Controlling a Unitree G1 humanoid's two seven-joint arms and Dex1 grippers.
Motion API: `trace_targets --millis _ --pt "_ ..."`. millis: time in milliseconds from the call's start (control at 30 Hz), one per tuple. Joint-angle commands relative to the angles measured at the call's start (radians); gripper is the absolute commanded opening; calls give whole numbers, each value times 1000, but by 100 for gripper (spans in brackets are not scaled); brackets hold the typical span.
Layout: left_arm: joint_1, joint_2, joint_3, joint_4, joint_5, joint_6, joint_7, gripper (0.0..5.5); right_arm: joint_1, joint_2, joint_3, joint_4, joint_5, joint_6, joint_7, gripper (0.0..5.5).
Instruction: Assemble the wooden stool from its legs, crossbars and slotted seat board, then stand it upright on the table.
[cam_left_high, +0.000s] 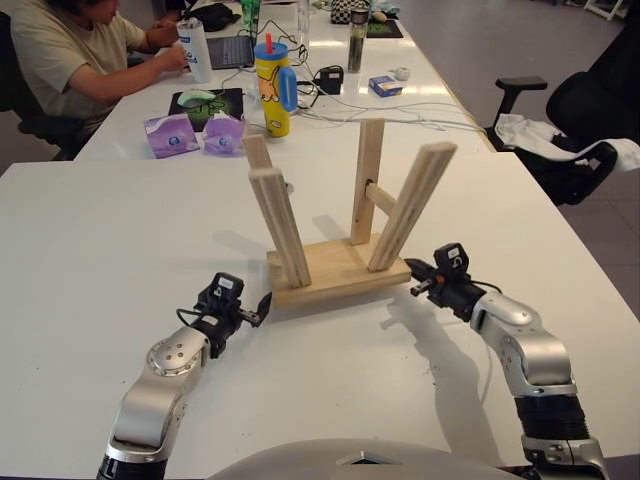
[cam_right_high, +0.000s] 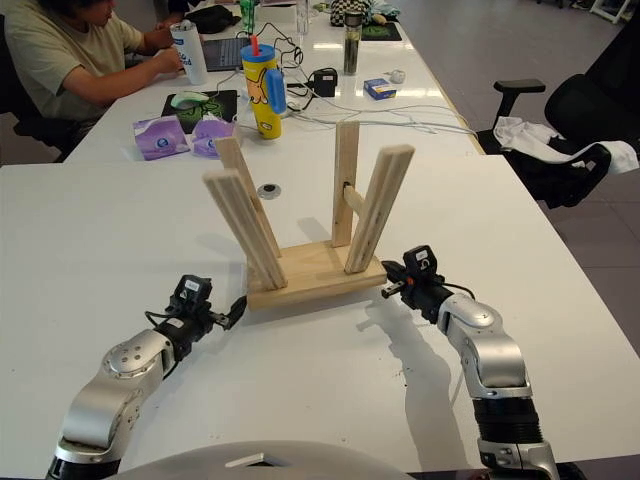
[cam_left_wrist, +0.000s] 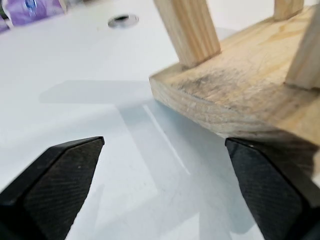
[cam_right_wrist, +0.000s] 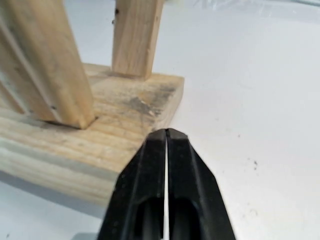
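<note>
Left eye view gave me the stool (cam_left_high: 340, 225) upside down near the middle of the desk (cam_left_high: 120, 250), its seat board (cam_left_high: 335, 268) flat on the surface and its legs (cam_left_high: 280, 225) sticking up and splaying outward, with a crossbar (cam_left_high: 380, 197) joining the two on the far right side. My left hand (cam_left_high: 258, 310) sat low on the desk just beside the board's near left corner, its fingers spread wide and holding nothing. My right hand (cam_right_wrist: 166, 134) was at the board's near right corner with its fingers pressed fully together, also holding nothing; I could not tell whether the tips touched the wood or stopped just short. I judged the building done and the turning-over not yet begun. The worry was the flip. A closed right hand could only push, so the board might skate across the smooth desk instead of tipping. If the left hand caught only the corner, the stool could swivel out of the grip. The legs looked merely seated in their slots, so a jolt might work one loose or drop the whole thing on its side.
</note>
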Motion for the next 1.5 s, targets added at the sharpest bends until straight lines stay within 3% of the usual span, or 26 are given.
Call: trace_targets --millis 33,300,467,600,867,1133,1500 --pt "-107 -57 -115 -109 -183 -102 -205 451 -75 131 101 -60 120 -11 86 0" --pt "-262 -76 2 -107 -269 -68 -224 451 -156 187 32 -17 142 -29 65 0" --pt "-258 -44 -15 -86 -253 -71 -255 451 -185 188 28 92 59 -82 4 0" --pt "-192 27 -65 -74 -177 -119 -306 451 -197 181 -8 233 7 -140 -64 0" --pt "-93 201 33 38 -146 -302 -474 451 -163 155 -126 322 4 -220 -161 0" --pt "-50 248 -33 67 -119 -420 -557 451 -174 139 -150 378 -14 -263 -202 0" --pt "-117 126 -166 151 -30 -435 -442 451 -207 140 -154 434 -16 -285 -203 0"
